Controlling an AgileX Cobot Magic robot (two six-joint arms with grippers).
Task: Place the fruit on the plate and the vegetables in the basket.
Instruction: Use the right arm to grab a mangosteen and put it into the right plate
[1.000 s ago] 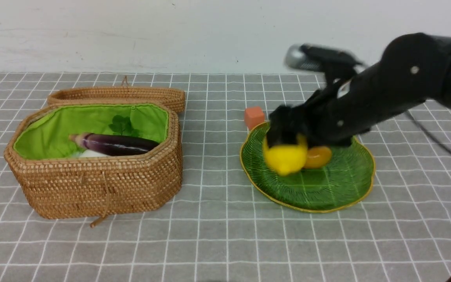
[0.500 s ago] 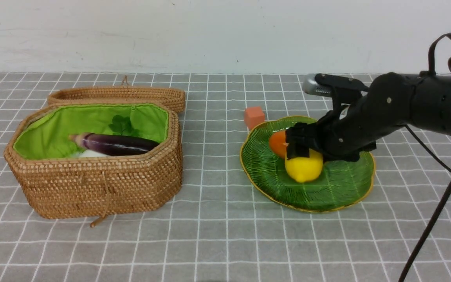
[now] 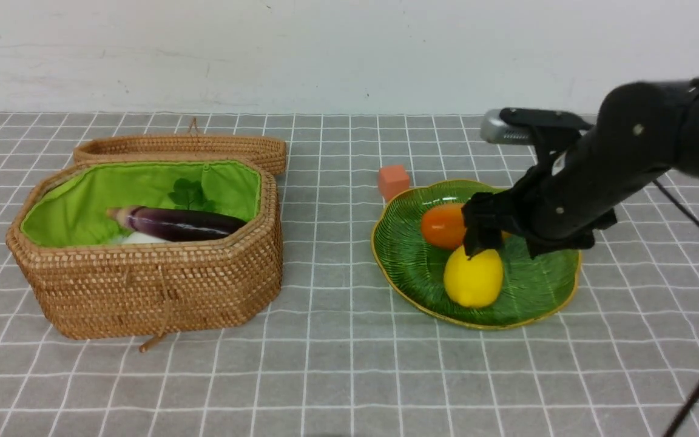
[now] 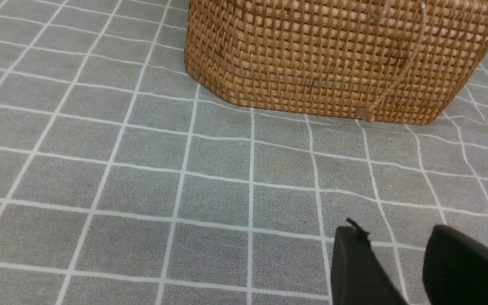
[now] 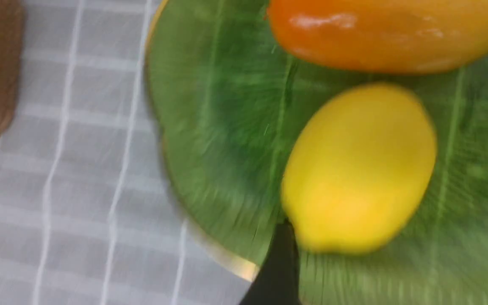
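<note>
On the plate [image 3: 403, 258], right of centre, lemon [image 3: 472, 278] is lying near the front rim, orange fruit [image 3: 442, 226] just behind. Right gripper [image 3: 482, 238] is hovering over both, jaws wide, empty. Bare cloth [image 3: 349, 376] is stretching across the lower frame. Left gripper [image 4: 392, 239] is sitting part-open, empty.

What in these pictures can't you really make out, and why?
Front view: the white radish is mostly hidden by the eggplant and the basket wall.
Front view: the right arm covers part of the plate.
Right wrist view: blur smears the lemon.
Left wrist view: the frame edge cuts off the left gripper.
</note>
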